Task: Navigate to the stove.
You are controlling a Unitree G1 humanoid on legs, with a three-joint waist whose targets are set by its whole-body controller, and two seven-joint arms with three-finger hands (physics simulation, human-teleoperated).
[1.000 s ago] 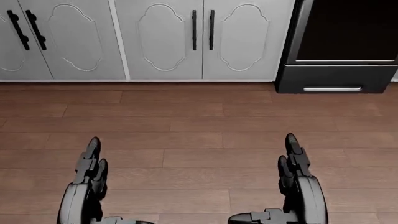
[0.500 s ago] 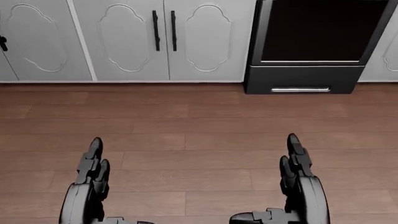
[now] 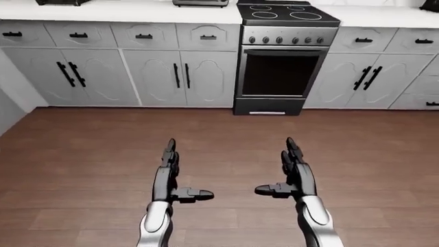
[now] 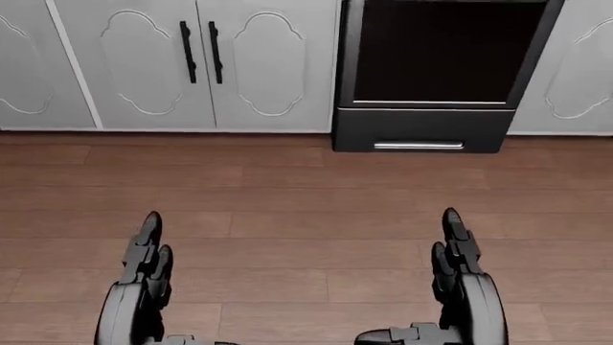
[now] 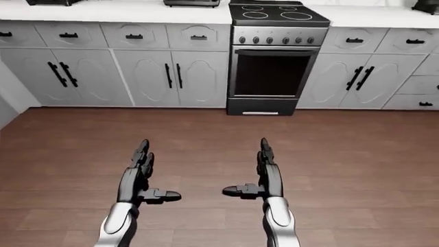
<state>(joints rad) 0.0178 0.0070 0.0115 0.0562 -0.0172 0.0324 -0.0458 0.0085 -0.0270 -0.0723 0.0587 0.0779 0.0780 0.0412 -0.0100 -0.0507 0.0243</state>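
The stove [image 3: 281, 56] stands at the top centre-right of the left-eye view, steel with a black cooktop, a row of knobs and a dark oven door. In the head view only its oven door and bottom drawer [image 4: 422, 136] show, at the top right. My left hand [image 3: 179, 172] and right hand [image 3: 280, 170] are held out low over the wooden floor, fingers straight and open, thumbs pointing inward. Both are empty and well short of the stove.
Grey cabinets [image 3: 130, 74] with black handles run left of the stove, more cabinets [image 3: 374, 77] to its right. A white countertop [image 3: 123, 13] carries dark appliances at the top. A wall corner [image 3: 10, 103] stands at the left. Brown plank floor [image 3: 220, 134] lies between me and the stove.
The whole head view has shifted: the oven has slid from the far right toward the centre-right, so the camera moved rightward. My hands keep the same open pose.
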